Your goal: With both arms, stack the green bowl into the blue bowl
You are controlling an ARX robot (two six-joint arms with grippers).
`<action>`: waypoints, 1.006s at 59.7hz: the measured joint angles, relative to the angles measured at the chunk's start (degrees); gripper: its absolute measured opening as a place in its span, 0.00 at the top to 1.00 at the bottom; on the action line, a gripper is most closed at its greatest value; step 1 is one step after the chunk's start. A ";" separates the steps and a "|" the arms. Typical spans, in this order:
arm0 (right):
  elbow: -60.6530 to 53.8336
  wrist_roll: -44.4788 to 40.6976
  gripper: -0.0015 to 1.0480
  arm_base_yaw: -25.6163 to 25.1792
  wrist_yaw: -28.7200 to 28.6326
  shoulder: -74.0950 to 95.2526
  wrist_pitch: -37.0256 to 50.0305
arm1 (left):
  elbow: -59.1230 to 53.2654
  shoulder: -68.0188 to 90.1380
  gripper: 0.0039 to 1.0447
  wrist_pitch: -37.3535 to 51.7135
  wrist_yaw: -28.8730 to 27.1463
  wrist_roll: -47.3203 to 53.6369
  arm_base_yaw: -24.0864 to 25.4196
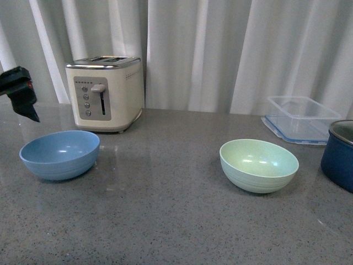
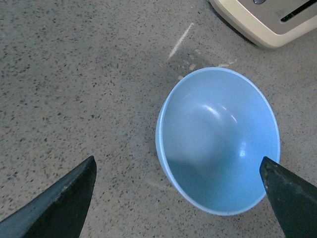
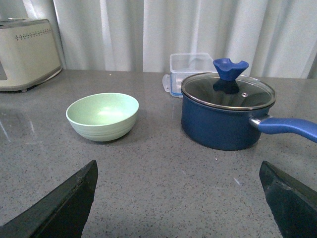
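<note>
The light sky-blue bowl (image 1: 60,154) sits upright and empty on the grey counter at the left. The pale mint-green bowl (image 1: 258,164) sits upright and empty at the right. My left gripper (image 1: 22,102) hangs open above the counter behind the blue bowl's left side. In the left wrist view the blue bowl (image 2: 218,139) lies below the open gripper (image 2: 178,193), one finger (image 2: 287,193) over its rim. My right gripper (image 3: 178,198) is open and empty, out of the front view. The green bowl (image 3: 102,116) stands well ahead of it.
A cream toaster (image 1: 105,93) stands behind the blue bowl. A clear blue-rimmed container (image 1: 300,120) is at the back right. A dark blue pot (image 1: 339,154) with glass lid (image 3: 228,91) and long handle (image 3: 287,128) stands right of the green bowl.
</note>
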 joint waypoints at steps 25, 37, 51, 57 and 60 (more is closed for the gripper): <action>0.00 0.00 0.10 0.00 0.00 0.00 0.00 | 7.28 12.26 0.06 -1.49 -2.73 -0.50 -1.33; 0.00 0.00 0.10 0.00 0.00 0.00 0.00 | 9.94 15.15 0.31 -2.25 -2.58 -0.17 -1.64; 0.00 0.00 0.10 0.00 0.00 0.00 0.00 | 11.34 16.74 0.67 -3.08 -2.51 -0.02 -1.95; 0.00 0.00 0.10 0.00 0.00 0.00 0.00 | 11.91 16.79 0.82 -3.52 -2.05 -0.02 -1.95; 0.00 0.00 0.10 0.00 0.00 0.00 0.00 | 12.22 16.79 0.89 -3.69 -1.70 -0.04 -1.95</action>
